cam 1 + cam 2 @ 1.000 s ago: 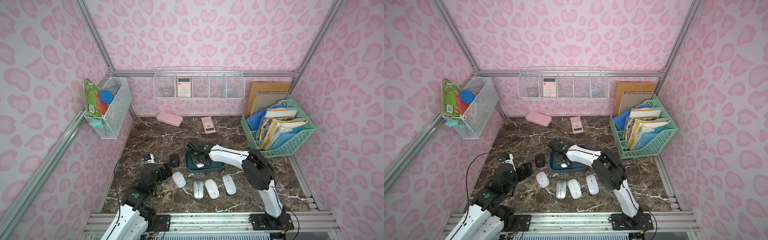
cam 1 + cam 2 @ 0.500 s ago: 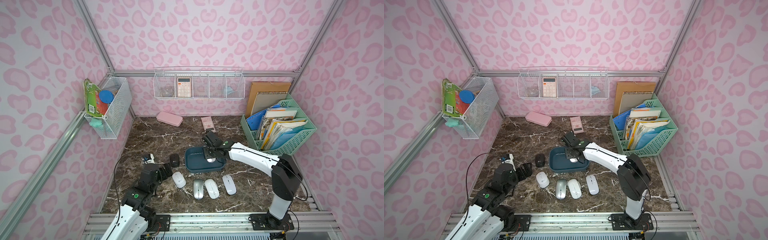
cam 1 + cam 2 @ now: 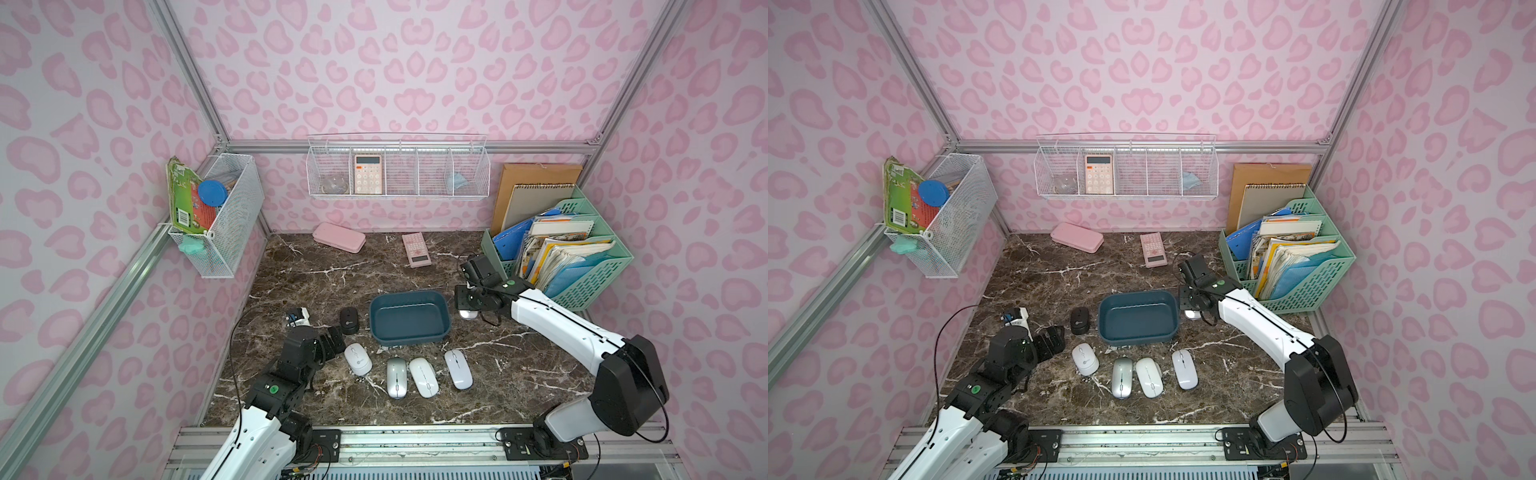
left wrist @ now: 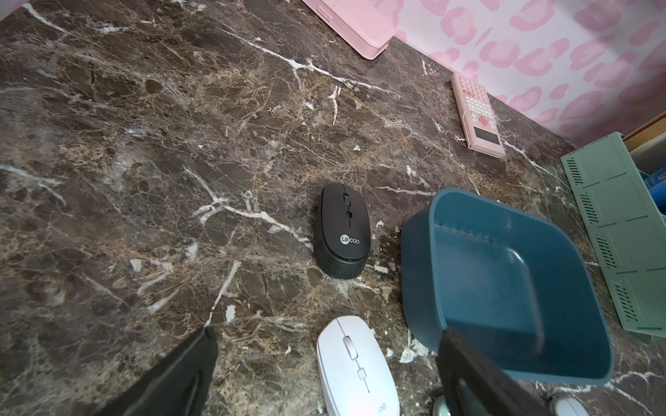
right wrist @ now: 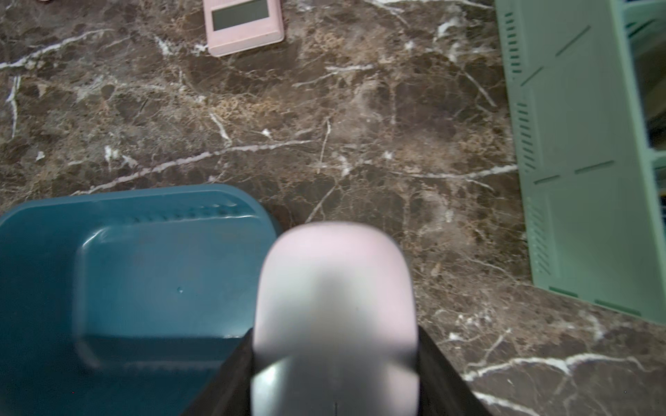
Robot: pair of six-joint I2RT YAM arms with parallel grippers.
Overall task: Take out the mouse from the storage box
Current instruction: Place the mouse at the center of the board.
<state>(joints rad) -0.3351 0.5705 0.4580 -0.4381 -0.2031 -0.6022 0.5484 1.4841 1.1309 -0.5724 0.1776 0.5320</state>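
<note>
Mouse (image 5: 335,288) is out of the box (image 3: 409,318): a pale, silver-grey one, clamped across its flanks by the right pincer (image 3: 468,308). In both top views it sits at 3 o'clock of the box, just beyond the rim, with the rack (image 3: 582,286) further out on the same bearing. The box interior is bare.

Key relation: the mouse lies directly between the pincer's fingers (image 5: 443,374). In the right wrist view its long axis runs straight out from the wrist. Bare counter (image 3: 478,345) lies beneath it, between box wall and rack. I cannot tell whether it touches the counter (the pincer hides most of it from above). In my judgement the set-down needs only a straight descent, with care not to catch the box rim.

The right arm has the job in hand. The left pincer (image 3: 336,337) stands released and empty at about 8 o'clock of the box, well apart from the held mouse.

Writing:
- The black mouse (image 4: 342,230), at 9 o'clock of the box, reads "Lecoo".
- The nearest of the pale mice (image 3: 415,374), which are lined up at 6 o'clock, bears a faint mark that is too dim to read.
- The calculator (image 3: 417,249) at 12 o'clock shows no legible text.
</note>
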